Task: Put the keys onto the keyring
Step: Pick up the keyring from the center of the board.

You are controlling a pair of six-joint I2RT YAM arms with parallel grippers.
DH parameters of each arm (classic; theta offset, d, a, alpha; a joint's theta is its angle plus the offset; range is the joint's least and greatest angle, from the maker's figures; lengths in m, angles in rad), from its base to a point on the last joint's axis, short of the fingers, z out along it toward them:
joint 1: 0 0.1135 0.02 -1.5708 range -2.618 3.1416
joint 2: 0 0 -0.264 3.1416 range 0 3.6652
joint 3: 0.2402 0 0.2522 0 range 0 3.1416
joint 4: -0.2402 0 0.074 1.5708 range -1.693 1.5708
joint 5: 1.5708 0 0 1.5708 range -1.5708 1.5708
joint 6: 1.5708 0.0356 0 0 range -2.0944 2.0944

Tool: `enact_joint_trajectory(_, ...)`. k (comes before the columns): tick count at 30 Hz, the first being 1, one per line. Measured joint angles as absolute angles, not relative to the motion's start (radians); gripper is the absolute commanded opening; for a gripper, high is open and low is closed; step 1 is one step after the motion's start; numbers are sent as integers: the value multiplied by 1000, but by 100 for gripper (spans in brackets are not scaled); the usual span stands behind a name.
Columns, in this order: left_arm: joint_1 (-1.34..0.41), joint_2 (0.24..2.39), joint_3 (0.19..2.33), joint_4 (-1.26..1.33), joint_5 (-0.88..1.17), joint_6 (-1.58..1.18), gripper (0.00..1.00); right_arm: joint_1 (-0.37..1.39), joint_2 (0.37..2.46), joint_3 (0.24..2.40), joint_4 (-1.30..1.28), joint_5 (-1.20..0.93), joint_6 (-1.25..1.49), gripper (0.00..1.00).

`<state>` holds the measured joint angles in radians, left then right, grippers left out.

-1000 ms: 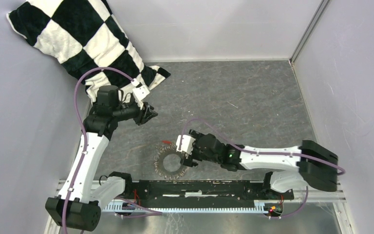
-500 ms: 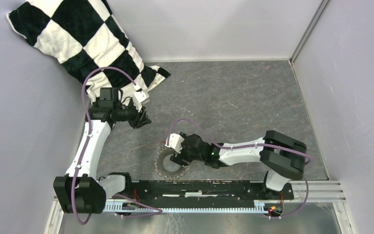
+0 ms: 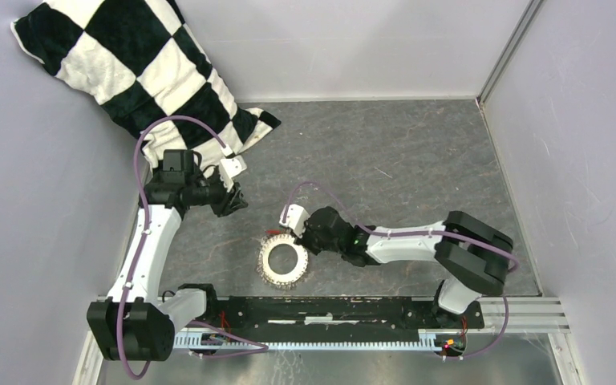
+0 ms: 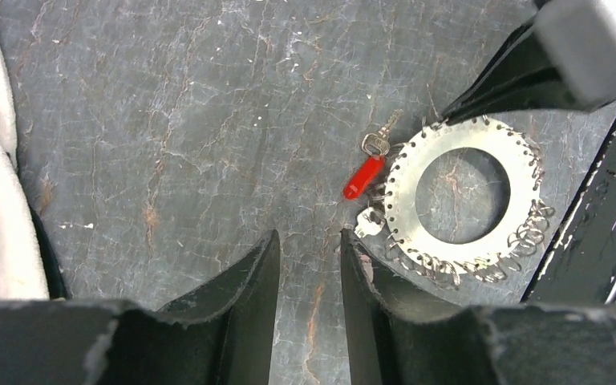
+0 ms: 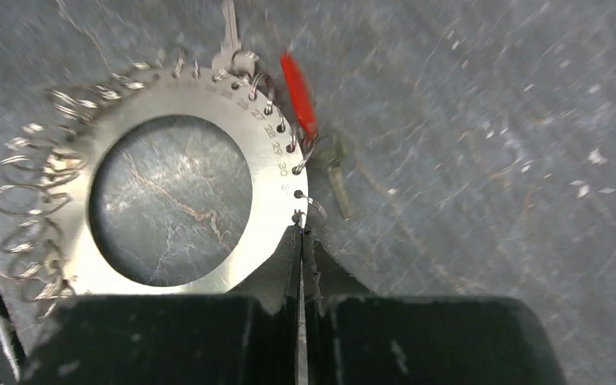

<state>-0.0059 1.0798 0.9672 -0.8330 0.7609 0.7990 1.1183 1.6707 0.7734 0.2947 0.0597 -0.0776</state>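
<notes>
Silver keyring [image 5: 168, 98] bears stamped numbers such as 30 beside the closed right gripper [image 5: 299, 237]; left gripper [image 4: 309, 242] jaws stand apart.

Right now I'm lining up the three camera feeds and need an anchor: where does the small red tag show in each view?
Top external: the red tag is a tiny speck near centre, at the keyring's far edge.
Left wrist: right of centre, just left of the keyring.
Right wrist: top middle, off the keyring's upper right rim.
Shared landmark: the keyring's silver disc with its round hole.
</notes>
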Motion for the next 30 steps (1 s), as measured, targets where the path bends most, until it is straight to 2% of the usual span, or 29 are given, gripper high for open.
enact_joint_trajectory(10,-6,1080,963,-867,776,852,39,1084,1460,767,320,-50,-159,0)
enact_joint_trajectory(16,-6,1081,968,-984,845,973,42,1084,1364,775,263,-91,-219,0)
enact_joint_trajectory(17,-6,1082,970,-1007,854,997,45,1084,1349,783,245,-94,-229,1)
enact_joint_trajectory(19,-6,1082,975,-1061,884,1062,60,1084,1322,812,200,-99,-248,1)
enact_joint_trajectory(21,-6,1079,976,-1098,915,1108,70,1083,1298,856,156,-110,-268,1)
enact_joint_trajectory(27,-33,1012,955,-1079,985,1137,73,1082,1267,989,68,-131,-265,1)
enact_joint_trajectory(30,-72,974,947,-1037,999,1092,79,1082,1267,1028,50,-117,-223,1)
